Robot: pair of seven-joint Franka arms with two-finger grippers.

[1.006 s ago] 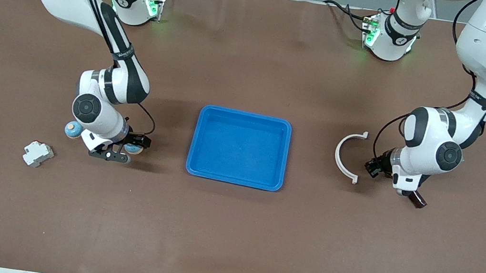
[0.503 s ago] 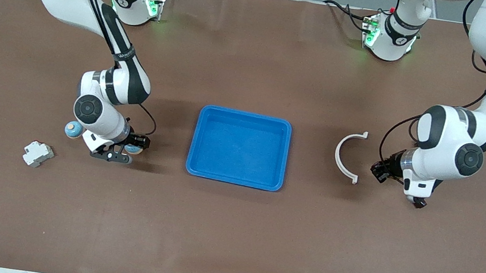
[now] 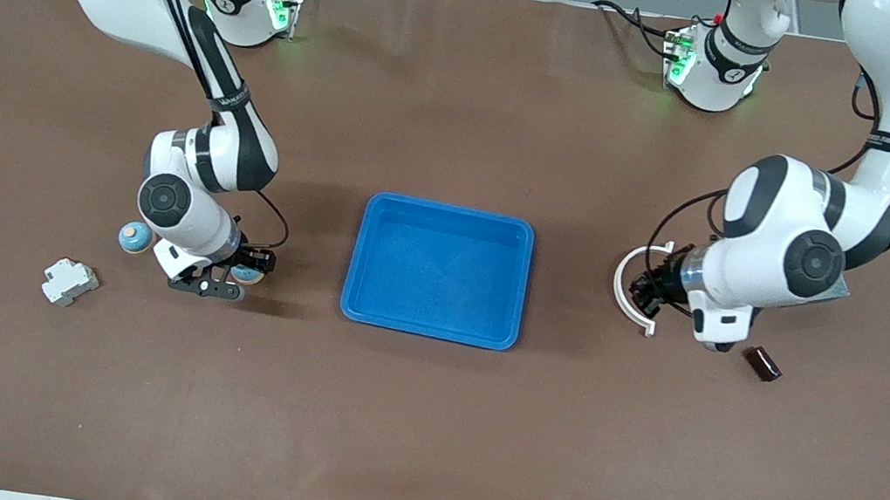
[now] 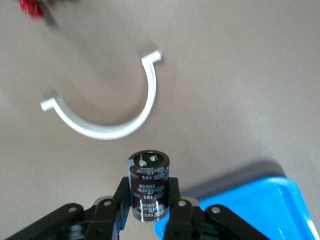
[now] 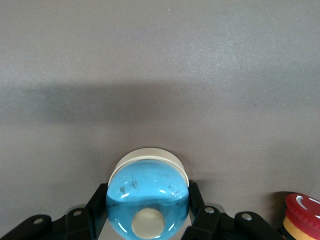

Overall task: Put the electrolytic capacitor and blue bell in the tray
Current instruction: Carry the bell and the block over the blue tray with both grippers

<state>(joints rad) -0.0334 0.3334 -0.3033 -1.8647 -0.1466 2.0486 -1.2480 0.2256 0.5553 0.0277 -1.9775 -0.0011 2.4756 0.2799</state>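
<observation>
The blue tray point(image 3: 360, 273) lies at the table's middle, and a corner of it shows in the left wrist view point(image 4: 280, 210). My left gripper point(image 4: 147, 192) is shut on the electrolytic capacitor point(image 4: 148, 187), a dark brown cylinder held upright above the table beside the white arc point(image 4: 115, 127). In the front view the left hand point(image 3: 721, 322) hides its fingers. My right gripper point(image 5: 148, 200) is shut on the blue bell point(image 5: 148, 200), a blue dome with a beige button and white base, low at the table. They also show in the front view, the gripper point(image 3: 214, 286) and the bell point(image 3: 247, 275).
A white arc point(image 3: 630, 288) lies between the tray and the left hand. A small dark brown block point(image 3: 763, 364) lies nearer the left arm's end. A second blue-and-beige round thing point(image 3: 135, 237) and a white part point(image 3: 70, 282) lie by the right arm. A red-and-yellow button point(image 5: 300, 215) shows beside the bell.
The left arm has risen and swung toward the tray, from over the dark block to beside the white arc. The right arm has hardly moved.
</observation>
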